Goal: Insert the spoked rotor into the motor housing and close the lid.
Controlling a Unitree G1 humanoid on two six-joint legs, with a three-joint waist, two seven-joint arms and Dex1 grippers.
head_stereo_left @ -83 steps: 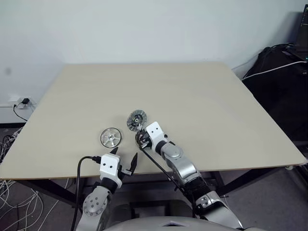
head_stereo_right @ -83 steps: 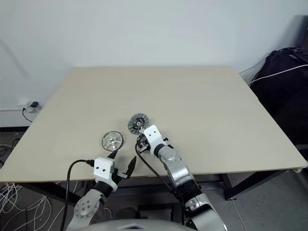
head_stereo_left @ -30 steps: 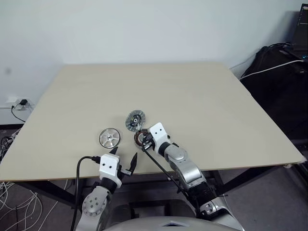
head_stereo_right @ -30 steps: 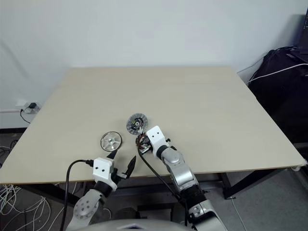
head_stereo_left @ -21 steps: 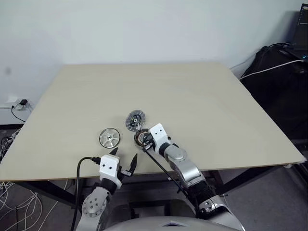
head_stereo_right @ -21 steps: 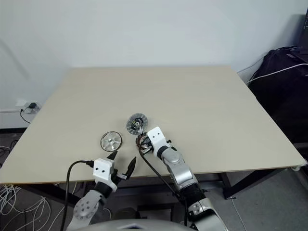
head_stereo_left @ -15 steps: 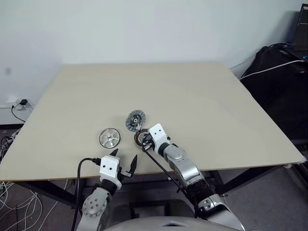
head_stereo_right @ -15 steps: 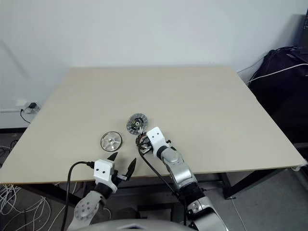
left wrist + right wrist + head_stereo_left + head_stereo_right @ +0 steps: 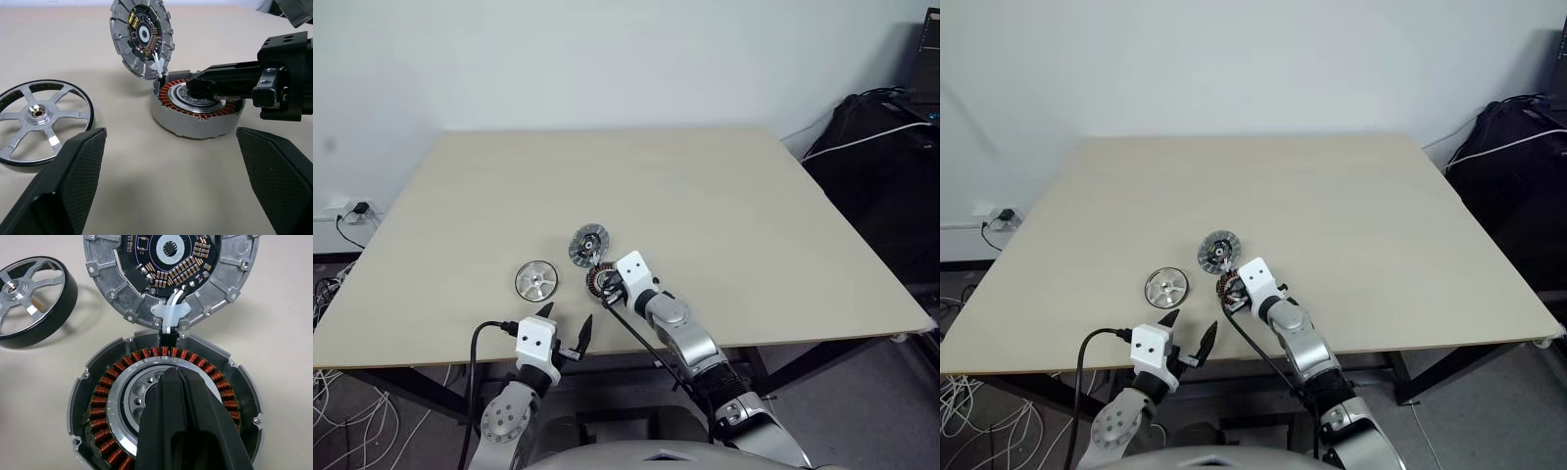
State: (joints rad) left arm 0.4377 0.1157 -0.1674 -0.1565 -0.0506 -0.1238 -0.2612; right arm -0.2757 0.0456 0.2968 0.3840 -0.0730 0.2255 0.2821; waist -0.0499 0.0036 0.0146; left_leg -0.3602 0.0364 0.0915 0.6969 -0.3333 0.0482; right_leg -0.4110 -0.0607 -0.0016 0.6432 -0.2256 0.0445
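The motor housing [image 9: 595,283] sits on the table [image 9: 724,206] with its ring of copper windings [image 9: 105,396] exposed. My right gripper [image 9: 178,374] is shut, and its tips rest in the housing's central hole. The lid [image 9: 588,244] stands tilted up behind the housing, joined to it by white wires [image 9: 169,316], with its circuit side [image 9: 142,36] showing. To the left of the housing the spoked rotor [image 9: 536,280] lies flat [image 9: 39,120]. My left gripper [image 9: 567,315] hangs open at the table's near edge, in front of the rotor and housing, holding nothing.
The table's near edge [image 9: 431,354] runs just under my left gripper. Dark bags and cables [image 9: 886,147] sit off the right side. A wall socket with wires [image 9: 352,209] is at the left. The far tabletop is bare.
The whole picture has shifted a little since the earliest frames. Both grippers, the housing, lid and rotor keep their places over the last second.
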